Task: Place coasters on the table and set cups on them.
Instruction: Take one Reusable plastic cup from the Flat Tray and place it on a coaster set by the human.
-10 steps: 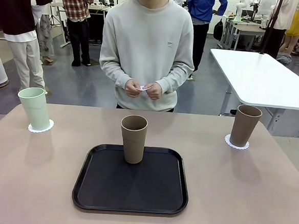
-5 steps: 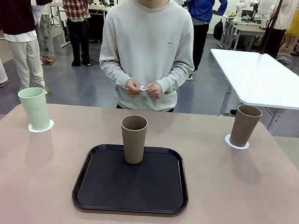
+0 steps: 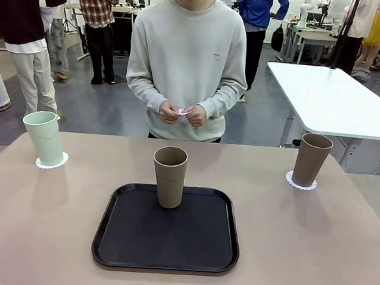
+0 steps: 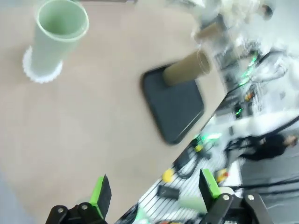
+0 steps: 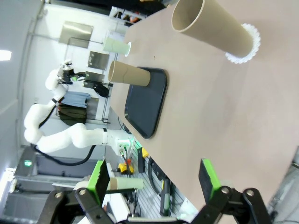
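Mint cup (image 3: 45, 137): stood upright on a coaster (image 3: 51, 163), far-left part of the table (image 3: 312, 255).
Right brown cup (image 3: 311, 159): stood upright on a second coaster (image 3: 301, 183), far-right side.
Middle brown cup (image 3: 169, 177): stood upright on the black tray (image 3: 166, 245), near its far edge.
Third coaster (image 3: 183, 111): pinched between the person's hands (image 3: 196, 115), held at waist height beyond the table.
Left gripper (image 4: 155, 191): fingers spread wide, nothing held; poised over bare tabletop.
Right gripper (image 5: 154, 179): fingers spread wide, nothing held; poised over the table's edge.
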Robot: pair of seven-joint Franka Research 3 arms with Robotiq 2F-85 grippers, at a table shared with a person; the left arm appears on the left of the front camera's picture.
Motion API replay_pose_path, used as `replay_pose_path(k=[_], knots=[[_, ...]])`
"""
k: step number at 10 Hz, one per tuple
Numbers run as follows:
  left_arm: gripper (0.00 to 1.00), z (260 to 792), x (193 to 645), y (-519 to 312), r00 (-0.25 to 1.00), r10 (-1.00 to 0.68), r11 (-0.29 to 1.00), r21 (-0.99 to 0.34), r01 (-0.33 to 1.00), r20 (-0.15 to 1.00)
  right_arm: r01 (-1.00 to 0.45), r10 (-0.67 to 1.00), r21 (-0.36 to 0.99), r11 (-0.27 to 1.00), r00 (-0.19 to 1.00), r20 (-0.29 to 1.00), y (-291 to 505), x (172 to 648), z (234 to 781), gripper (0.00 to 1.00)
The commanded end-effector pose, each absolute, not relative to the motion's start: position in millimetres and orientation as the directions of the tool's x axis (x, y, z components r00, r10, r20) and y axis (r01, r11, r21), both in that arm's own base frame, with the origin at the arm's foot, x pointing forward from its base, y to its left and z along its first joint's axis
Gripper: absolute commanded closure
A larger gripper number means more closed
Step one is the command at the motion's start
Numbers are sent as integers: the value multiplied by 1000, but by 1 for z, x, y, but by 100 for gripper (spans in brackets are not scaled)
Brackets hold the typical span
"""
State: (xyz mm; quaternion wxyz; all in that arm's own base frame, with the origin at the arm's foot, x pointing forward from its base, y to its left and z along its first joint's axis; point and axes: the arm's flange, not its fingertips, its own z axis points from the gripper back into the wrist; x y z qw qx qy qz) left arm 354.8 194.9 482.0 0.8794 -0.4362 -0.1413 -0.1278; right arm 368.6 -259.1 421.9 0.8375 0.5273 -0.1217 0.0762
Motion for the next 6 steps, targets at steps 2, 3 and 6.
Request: replay_pose_path(k=[2,3,6], knots=[[0,470,384,251,923,119,489,-831,267,366,-244,-7,868,433,962,274,-258,369,423,0],[0,462,384,268,934,123,488,-840,238,337,-244,-7,868,433,962,274,-258,369,423,0],[0,456,378,314,948,133,463,-864,199,290,-244,-7,868,433,962,274,-258,369,423,0]])
